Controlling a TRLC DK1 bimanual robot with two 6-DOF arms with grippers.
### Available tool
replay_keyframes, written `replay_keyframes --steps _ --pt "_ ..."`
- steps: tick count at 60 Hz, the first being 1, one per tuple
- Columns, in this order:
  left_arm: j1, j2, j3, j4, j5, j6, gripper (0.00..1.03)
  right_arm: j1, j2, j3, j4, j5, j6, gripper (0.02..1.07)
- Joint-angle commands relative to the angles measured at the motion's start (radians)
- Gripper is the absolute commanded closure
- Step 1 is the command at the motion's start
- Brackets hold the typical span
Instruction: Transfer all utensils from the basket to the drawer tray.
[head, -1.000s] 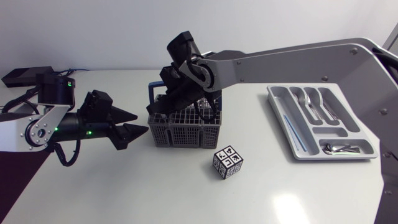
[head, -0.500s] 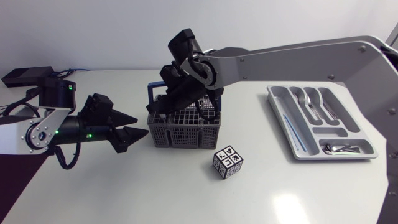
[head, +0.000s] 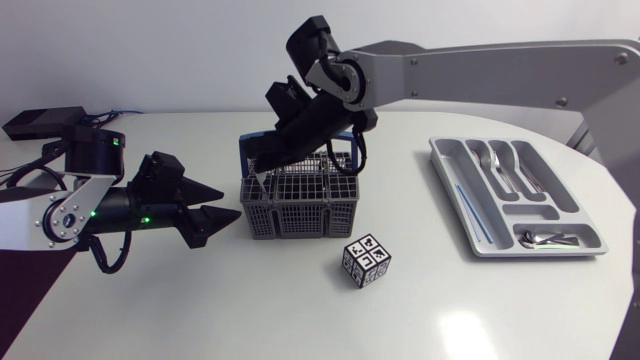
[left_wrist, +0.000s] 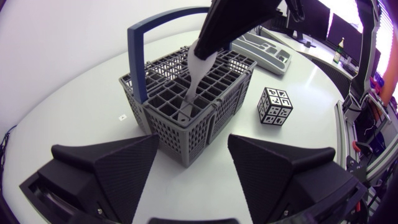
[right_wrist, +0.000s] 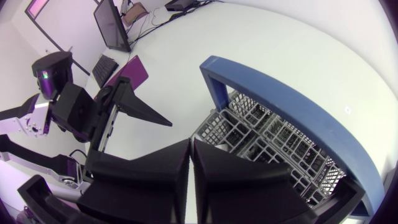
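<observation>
The grey cutlery basket (head: 300, 205) with its blue handle (head: 246, 150) stands mid-table. Above its left end my right gripper (head: 262, 168) is shut on a white utensil (head: 258, 182). In the left wrist view that white utensil (left_wrist: 198, 70) hangs from the right gripper (left_wrist: 214, 34), its lower end still in a basket (left_wrist: 186, 118) cell. My left gripper (head: 222, 215) stands open just left of the basket, nothing between its fingers. The grey drawer tray (head: 450, 190) lies at the right and holds several metal utensils (head: 505, 165). In the right wrist view the shut right gripper (right_wrist: 191, 146) hides the utensil.
A cube with black-and-white markers (head: 366, 260) sits in front of the basket, to its right. The same cube (left_wrist: 274, 107) shows in the left wrist view beside the basket. The tray (left_wrist: 261, 50) lies beyond it.
My right arm has risen from the basket, drawing the white utensil up with it. The left arm has stayed where it was.
</observation>
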Motion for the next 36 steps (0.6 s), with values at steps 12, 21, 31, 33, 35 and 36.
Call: replay_keyframes --steps 12,21,31,33,35,36 --pt "-0.010 -0.018 -0.025 -0.002 0.014 0.019 0.26 -0.035 0.072 0.100 -0.073 -0.089 0.045 1.00" --pt "-0.011 -0.023 -0.025 -0.005 0.014 0.021 0.26 -0.036 0.088 0.127 -0.108 -0.108 0.045 1.00" --pt "-0.013 -0.027 -0.025 -0.013 0.014 0.022 0.26 -0.038 0.082 0.141 -0.132 -0.104 0.030 1.00" --pt "-0.014 -0.029 -0.025 -0.013 0.014 0.022 0.26 -0.038 0.079 0.143 -0.137 -0.103 0.025 1.00" --pt "-0.016 -0.032 -0.024 -0.017 0.014 0.024 0.26 -0.038 0.076 0.143 -0.142 -0.101 0.022 1.00" --pt "-0.016 -0.032 -0.024 -0.017 0.014 0.024 0.26 -0.039 0.076 0.144 -0.145 -0.101 0.018 1.00"
